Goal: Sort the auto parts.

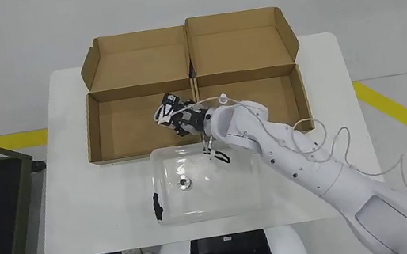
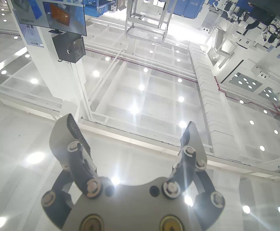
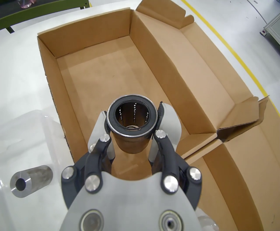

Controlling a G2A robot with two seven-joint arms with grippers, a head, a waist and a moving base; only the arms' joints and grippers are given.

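Right gripper [image 3: 133, 112] pinching cylindrical bearing [image 3: 131, 142] by its sides, over open cardboard box [image 3: 91, 72], left gripper [image 2: 130, 119] spread

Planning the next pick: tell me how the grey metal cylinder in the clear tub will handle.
The cylinder looks like thick-walled steel, so probably heavy for its size. Lying on its side, it may roll if nudged. Its smooth surface could slip.

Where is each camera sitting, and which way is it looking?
Top view: above the arms, looking down at the table; the right arm shows.
Left wrist view: on the left wrist, facing up at the ceiling; its open left fingers show.
Right wrist view: on the right wrist, looking into a cardboard box; its right fingers clamp a bearing.
Top and right wrist views share that box and a metal cylinder.
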